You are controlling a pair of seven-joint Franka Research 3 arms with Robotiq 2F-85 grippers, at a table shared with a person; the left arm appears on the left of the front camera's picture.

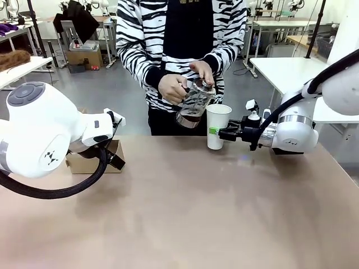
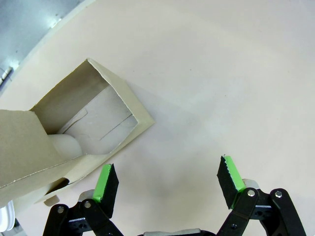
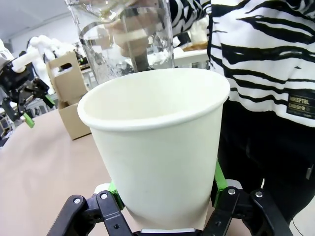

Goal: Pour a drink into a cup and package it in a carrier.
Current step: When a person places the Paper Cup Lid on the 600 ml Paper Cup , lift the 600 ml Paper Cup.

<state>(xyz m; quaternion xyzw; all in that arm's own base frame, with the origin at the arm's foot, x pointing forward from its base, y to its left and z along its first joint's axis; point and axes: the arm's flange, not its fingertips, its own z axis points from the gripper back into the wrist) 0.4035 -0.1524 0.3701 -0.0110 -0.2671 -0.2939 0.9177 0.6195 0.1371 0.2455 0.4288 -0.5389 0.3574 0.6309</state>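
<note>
While the jug point(image 1: 194, 102) tips just beside the cup point(image 1: 217, 120), hold that cup level in your clenched right gripper point(image 1: 222, 133); your left gripper point(image 2: 169, 173) gapes by the carrier point(image 2: 106, 120), well left of the cup

The cup point(image 1: 217, 122) stands near the far edge of the worktop point(image 1: 196, 213), between the fingers of the right gripper point(image 1: 222, 133). A person point(image 1: 185, 33) behind holds the jug point(image 1: 194, 103) just left of its rim. The carrier point(image 1: 90, 163) sits far left.
</note>
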